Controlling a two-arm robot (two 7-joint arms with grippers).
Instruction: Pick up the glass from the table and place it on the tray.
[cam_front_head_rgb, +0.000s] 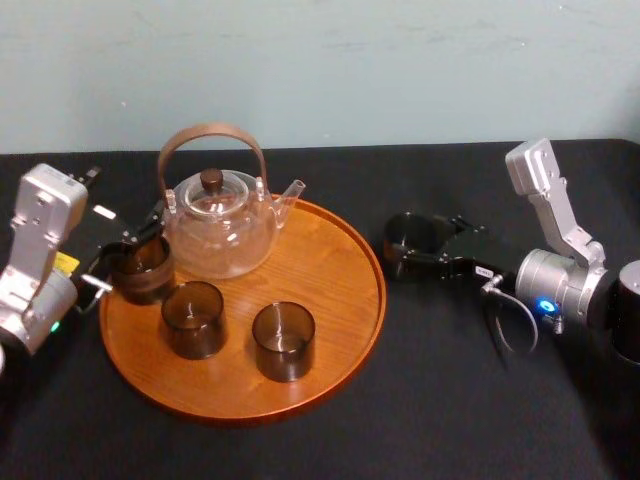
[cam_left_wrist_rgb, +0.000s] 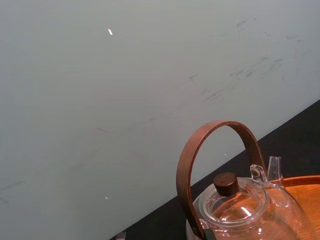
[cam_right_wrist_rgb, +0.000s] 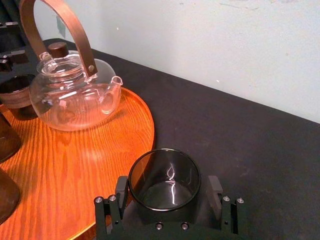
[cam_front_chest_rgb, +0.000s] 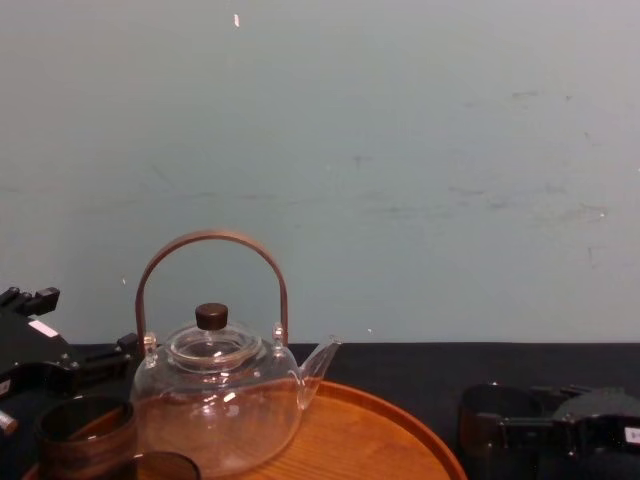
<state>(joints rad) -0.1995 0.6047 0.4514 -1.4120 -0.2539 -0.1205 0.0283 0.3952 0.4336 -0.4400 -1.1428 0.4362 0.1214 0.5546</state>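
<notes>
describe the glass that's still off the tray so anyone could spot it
Find the large round orange-brown wooden tray on the black table. Just off its right edge stands a small dark smoky brown glass tumbler with the right claw around it. Its three lookalikes are over the tray, one at the left claw.

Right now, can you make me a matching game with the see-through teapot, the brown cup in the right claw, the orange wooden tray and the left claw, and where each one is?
1. clear glass teapot with arched brown handle
2. dark smoky glass tumbler inside the right claw
3. round orange-brown wooden tray
4. left claw

A. at the tray's left edge, by another tumbler
B. on the matte black table, right of the tray
C. on the table, under the teapot
D. standing at the back of the tray

Pairs: 1-D, 2-B, 3-C, 4-A
</notes>
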